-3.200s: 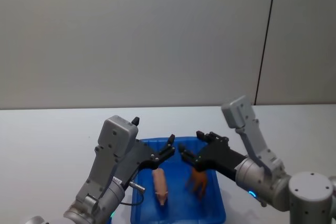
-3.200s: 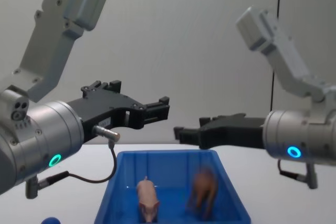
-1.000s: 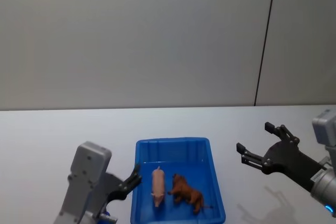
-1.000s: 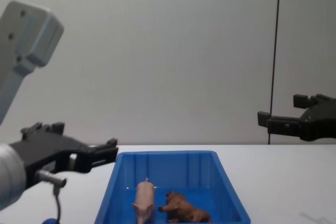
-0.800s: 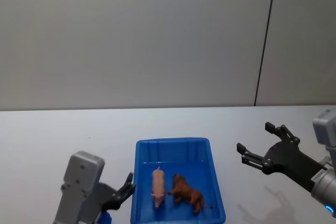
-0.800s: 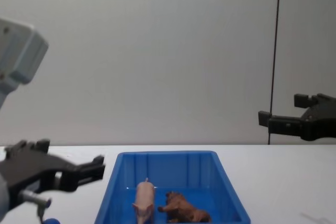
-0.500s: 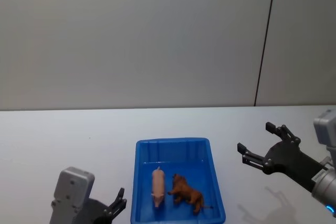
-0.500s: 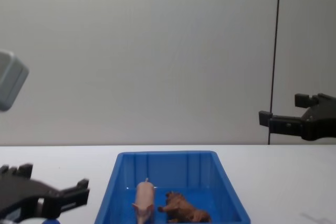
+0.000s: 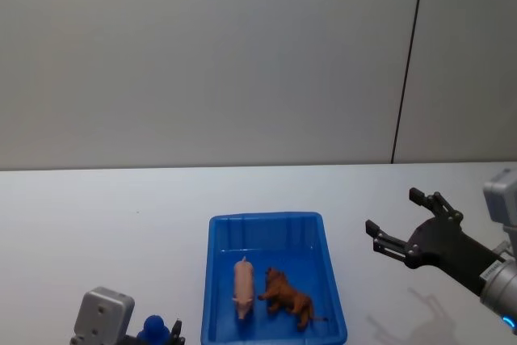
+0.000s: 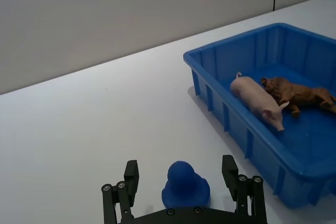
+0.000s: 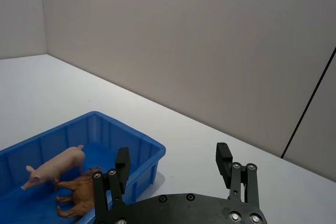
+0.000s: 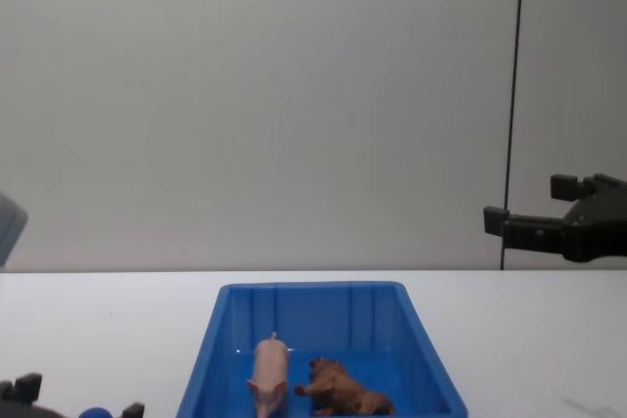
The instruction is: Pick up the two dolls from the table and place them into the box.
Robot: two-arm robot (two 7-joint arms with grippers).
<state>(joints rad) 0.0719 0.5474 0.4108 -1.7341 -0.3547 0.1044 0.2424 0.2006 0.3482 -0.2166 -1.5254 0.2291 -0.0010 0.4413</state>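
Both dolls, pig (image 9: 243, 288) and lion (image 9: 286, 297), inside box (image 9: 266, 221). Left claw (image 10: 182, 199) spread wide over counter (image 9: 97, 216); right claw (image 9: 406, 225) wide, raised beside box.

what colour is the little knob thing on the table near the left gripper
Bright blue, much like the box. The knob shows best in the left wrist view, between the open fingers of the left gripper.

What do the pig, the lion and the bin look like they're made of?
Pig: likely smooth moulded plastic, even pale pink with a slight sheen. Lion: likely plastic too, reddish-brown with a ridged, matte mane. Bin: glossy rigid plastic, with ribbed walls and light reflections.
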